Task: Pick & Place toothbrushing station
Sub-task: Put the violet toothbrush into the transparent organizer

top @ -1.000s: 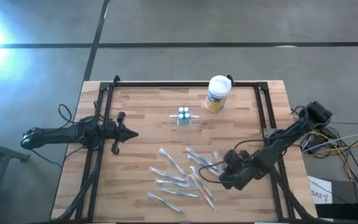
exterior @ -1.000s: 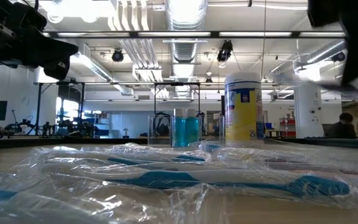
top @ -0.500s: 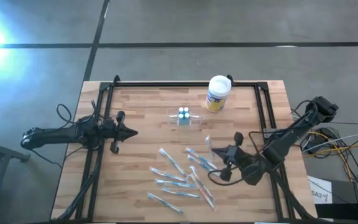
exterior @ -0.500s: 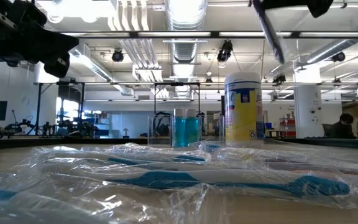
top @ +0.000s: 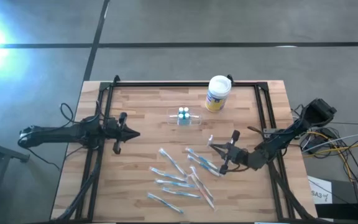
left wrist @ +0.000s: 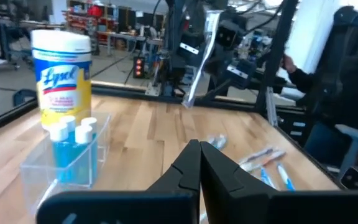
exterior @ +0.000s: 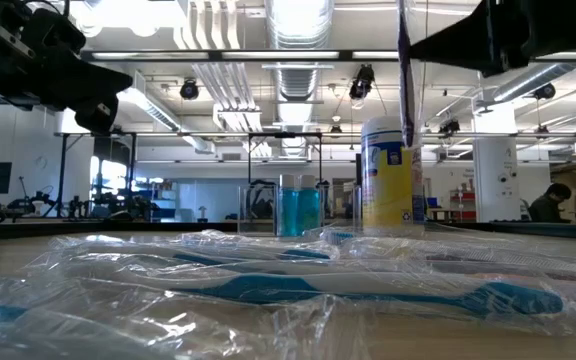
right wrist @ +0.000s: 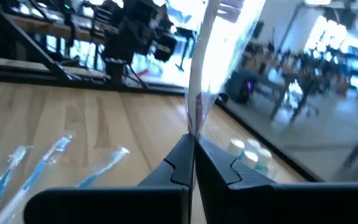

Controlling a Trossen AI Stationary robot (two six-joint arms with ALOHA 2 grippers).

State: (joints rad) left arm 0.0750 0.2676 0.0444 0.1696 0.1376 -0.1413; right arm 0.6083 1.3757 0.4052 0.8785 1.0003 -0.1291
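The toothbrushing station (top: 184, 117), a small clear holder with four blue white-capped bottles in it, stands on the table's far middle, also in the left wrist view (left wrist: 70, 155). My right gripper (top: 212, 146) is at mid right, pointing level toward the table's left, shut on a plastic-wrapped toothbrush (exterior: 404, 80). Several more wrapped toothbrushes (top: 179, 177) lie flat on the near part of the table. My left gripper (top: 134, 133) hovers shut at the left, clear of everything. My right gripper pinches the wrapped toothbrush partway along its length (right wrist: 194, 121) between its two fingers. The fingers come in level from the table's right and lie across it. The toothbrush stands nearly upright, slightly tilted (left wrist: 197, 68), and is lifted clear of the table.
A round canister (top: 218, 93) with a white lid and yellow label stands behind the station to the right. A black frame (top: 185, 84) runs around the table's edges. Bare wood lies between the station and my left gripper. A person (exterior: 553, 200) sits in the room beyond.
My right gripper has risen from the loose toothbrushes, swung from pointing down to level and rolled. It has carried one wrapped toothbrush up and toward the far edge. That toothbrush has gone from level above the table to nearly upright, clear of it.
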